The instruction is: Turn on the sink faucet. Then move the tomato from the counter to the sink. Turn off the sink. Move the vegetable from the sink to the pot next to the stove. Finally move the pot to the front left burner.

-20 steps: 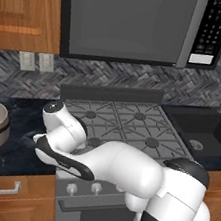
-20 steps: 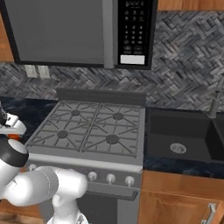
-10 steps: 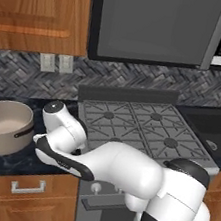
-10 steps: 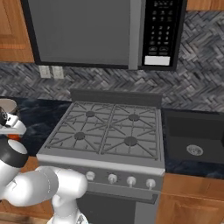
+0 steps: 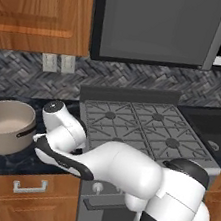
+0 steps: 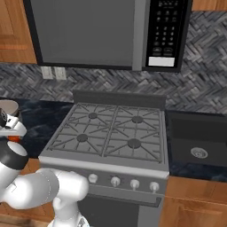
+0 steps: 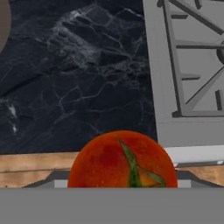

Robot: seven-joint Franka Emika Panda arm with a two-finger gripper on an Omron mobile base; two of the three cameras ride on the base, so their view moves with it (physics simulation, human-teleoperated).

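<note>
Tomato [image 7: 123,159]: round, glossy red, green stem; held over the counter edge beside the stove [image 5: 145,128].
Gripper: closed wide around the tomato.
Pot [image 5: 5,125]: beige, round, dark handle; left of stove.
Counter [image 7: 74,78]: dark veined marble.

open dark surface [image 7: 78,87] between pot [image 5: 5,125] and stove [image 5: 144,133], nothing on it. pot's open mouth is free from above. raised stove grates [image 7: 197,57] bound the strip on the stove side; microwave [image 5: 161,27] limits height over the burners.
</note>
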